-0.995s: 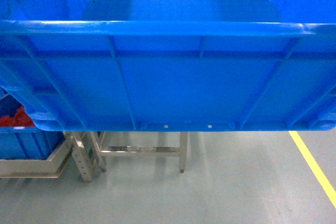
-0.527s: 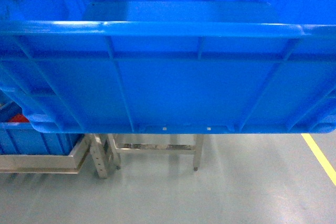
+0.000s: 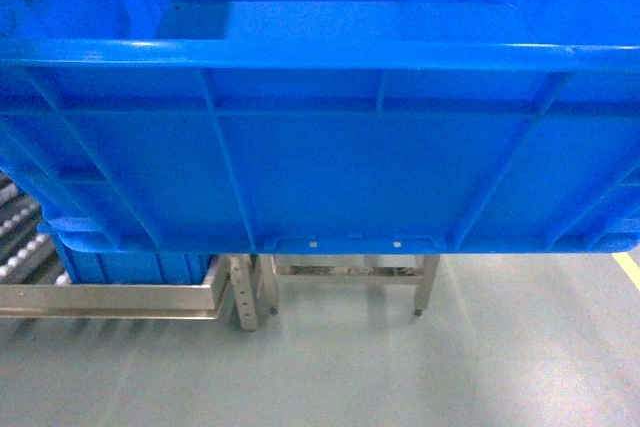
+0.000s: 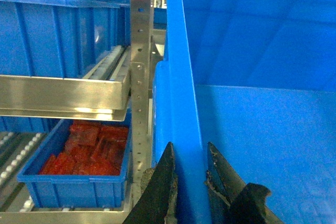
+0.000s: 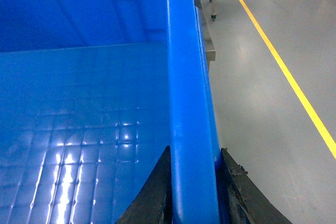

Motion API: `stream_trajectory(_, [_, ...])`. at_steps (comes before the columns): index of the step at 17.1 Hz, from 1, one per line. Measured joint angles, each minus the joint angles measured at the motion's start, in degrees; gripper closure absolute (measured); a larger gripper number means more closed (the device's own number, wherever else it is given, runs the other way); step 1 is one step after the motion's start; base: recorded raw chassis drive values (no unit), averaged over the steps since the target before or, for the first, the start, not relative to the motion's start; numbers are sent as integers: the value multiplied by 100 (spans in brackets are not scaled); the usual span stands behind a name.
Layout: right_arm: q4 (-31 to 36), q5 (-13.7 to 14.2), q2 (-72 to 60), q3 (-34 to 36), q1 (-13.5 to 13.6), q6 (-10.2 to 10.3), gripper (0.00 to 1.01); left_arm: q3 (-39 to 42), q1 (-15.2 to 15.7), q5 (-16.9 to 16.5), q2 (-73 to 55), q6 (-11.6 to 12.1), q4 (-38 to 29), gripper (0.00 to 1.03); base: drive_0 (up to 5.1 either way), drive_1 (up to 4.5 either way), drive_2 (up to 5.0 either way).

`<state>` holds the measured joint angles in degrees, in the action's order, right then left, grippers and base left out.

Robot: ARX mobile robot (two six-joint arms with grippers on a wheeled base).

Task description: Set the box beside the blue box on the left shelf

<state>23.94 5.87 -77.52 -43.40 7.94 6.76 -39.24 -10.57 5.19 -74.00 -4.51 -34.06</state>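
The box [image 3: 330, 167] fills nearly the whole head view, held up off the floor [image 3: 400, 367] with its ribbed near wall facing the camera and its thick rim running straight across from 9 to 3 o'clock. A small notch with two holes sits at the middle of its base edge, at about 6 o'clock on the wall.

In the left wrist view, the left tool [image 4: 190, 182] is clamped on the box's left rim, one dark finger outside the wall and one inside against the smooth interior. In the right wrist view, the right tool [image 5: 193, 192] grips the right rim the same way, a finger on each side of the wall.

The left shelf [image 4: 84, 90] stands just beside the box at 9 o'clock in the left wrist view: a grey perforated upright [image 4: 139, 77] close to the box's outer wall, with white rollers showing at the lower left. A small blue bin [image 4: 79, 169] holding red pieces rests on its lower deck, and more blue bins [image 4: 58, 30] sit on the deck above.

In the right wrist view a yellow line [image 5: 283, 66] runs across the grey floor from 12 toward 4 o'clock.
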Motion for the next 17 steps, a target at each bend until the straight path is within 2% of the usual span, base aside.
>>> stream_trajectory(17, [7, 0, 0, 0, -2, 0, 85, 0, 0, -7, 2, -2, -9, 94, -491, 142, 335])
